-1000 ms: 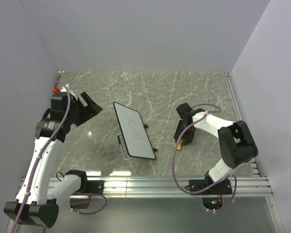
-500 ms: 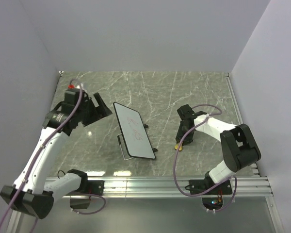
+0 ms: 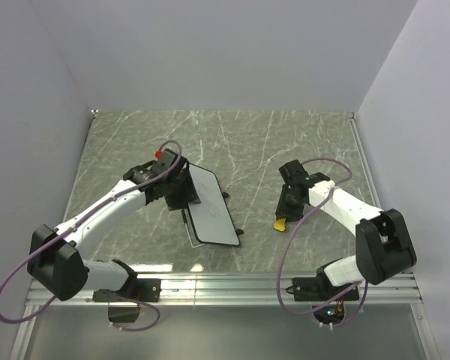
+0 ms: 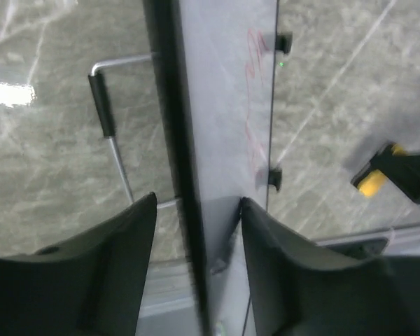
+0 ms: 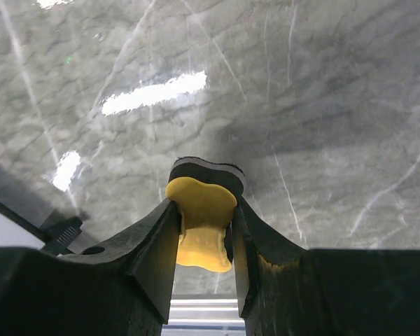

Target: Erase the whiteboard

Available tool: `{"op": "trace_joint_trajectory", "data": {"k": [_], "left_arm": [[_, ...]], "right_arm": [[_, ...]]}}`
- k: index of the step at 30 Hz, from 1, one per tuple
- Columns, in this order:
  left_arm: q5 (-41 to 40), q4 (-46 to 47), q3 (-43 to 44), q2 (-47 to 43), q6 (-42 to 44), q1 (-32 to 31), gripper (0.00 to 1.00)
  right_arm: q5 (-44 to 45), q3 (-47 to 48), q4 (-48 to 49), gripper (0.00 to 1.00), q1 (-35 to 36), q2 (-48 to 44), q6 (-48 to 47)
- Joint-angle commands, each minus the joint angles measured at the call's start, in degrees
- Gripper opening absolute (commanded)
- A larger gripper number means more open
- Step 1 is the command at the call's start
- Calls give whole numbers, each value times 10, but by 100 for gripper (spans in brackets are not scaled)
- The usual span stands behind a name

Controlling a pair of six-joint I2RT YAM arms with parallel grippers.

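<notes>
A small white rectangular whiteboard with rounded corners and a thin black rim (image 3: 214, 210) stands tilted near the middle of the grey-green marble-patterned desk (image 3: 285, 142). It is propped from behind on a bent wire stand with a black sleeve (image 4: 101, 98). Faint red scribbles (image 4: 255, 119) run along the board's face, and two small black clips (image 4: 275, 178) sit on its long edge.

The left pincer (image 4: 196, 203) is at the whiteboard's far-left edge, with one finger (image 4: 119, 266) behind the board and the other in front of its face. The jaws stand apart with the black rim between them. A sliver of space shows between the rear finger and the rim, so the board is straddled rather than squeezed.

Well to the right of the whiteboard, the right pincer (image 5: 204, 208) is clamped on a small yellow bone-shaped eraser with a black felt pad (image 3: 280, 223). The felt end points away from the wrist, down towards the desk. Whether the felt touches the desk cannot be told. From the left wrist view, the eraser shows as a yellow tip beyond the board's clipped edge, clear of the board.
</notes>
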Motion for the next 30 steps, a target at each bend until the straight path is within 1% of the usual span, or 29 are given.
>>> {"op": "trace_joint_trajectory", "data": {"k": [1,3,4,5,6,7,9,12,14,16,20,23,25,26,29,30], "left_arm": [[-22,52,0,17,11,-1,42],[-22,73,1,41,42,-2,30],[-20,83,3,49,55,-2,16],[-16,93,4,57,67,-1,8],[-10,103,5,64,80,-2,2],[-4,123,6,76,104,-2,0],[7,139,12,88,126,-2,0],[41,165,22,121,185,-2,0],[68,169,34,137,203,-1,0],[78,171,37,160,217,-1,0],[158,212,27,190,243,-2,0],[202,227,39,222,279,-10,0],[199,223,55,243,309,-17,0],[197,217,77,252,316,-19,0],[172,178,117,287,334,-19,0],[154,159,124,299,335,-19,0]], "right_arm": [[11,15,-32,0,5,-43,-6],[18,10,-41,0,4,-56,-6],[21,6,-44,0,3,-66,-7],[22,4,-45,0,4,-71,-8],[26,-1,-48,0,3,-75,-8],[28,-3,-52,0,4,-83,-8],[30,-11,-54,0,2,-89,-9],[34,-16,-59,0,1,-96,-9],[35,-17,-61,0,0,-99,-9],[35,-16,-63,0,-1,-103,-10],[39,-16,-67,0,-3,-104,-13],[36,-18,-67,0,-6,-110,-15],[29,-22,-62,0,-6,-118,-17],[21,-20,-59,0,-6,-121,-18],[-52,-13,-19,0,-6,-149,-34],[-73,-10,14,0,-5,-172,-35]]}}
